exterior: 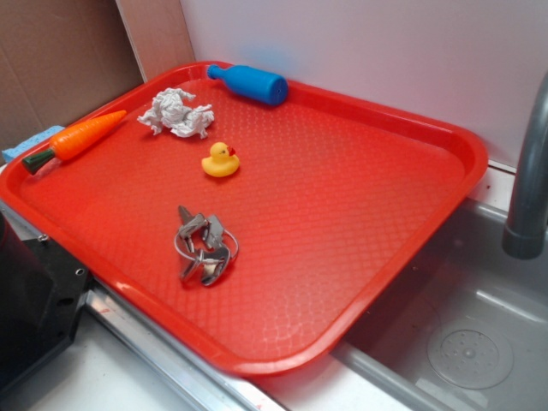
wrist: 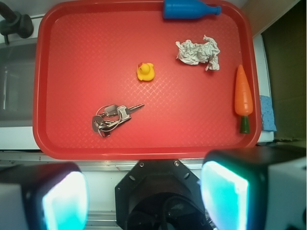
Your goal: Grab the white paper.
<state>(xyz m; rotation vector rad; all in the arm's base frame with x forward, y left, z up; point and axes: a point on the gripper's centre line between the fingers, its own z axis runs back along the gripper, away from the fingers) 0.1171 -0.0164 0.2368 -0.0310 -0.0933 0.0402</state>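
The white paper is a crumpled wad lying on the red tray, near its far left corner in the exterior view. A yellow rubber duck sits just in front of it. My gripper hangs high above the tray's near edge, far from the paper, with its two glowing fingers wide apart and nothing between them. The gripper does not show in the exterior view.
A blue bottle-shaped toy lies at the tray's back edge. An orange carrot lies along the side edge by the paper. A silver key bunch rests mid-tray. The robot base sits below; a sink and faucet flank the tray.
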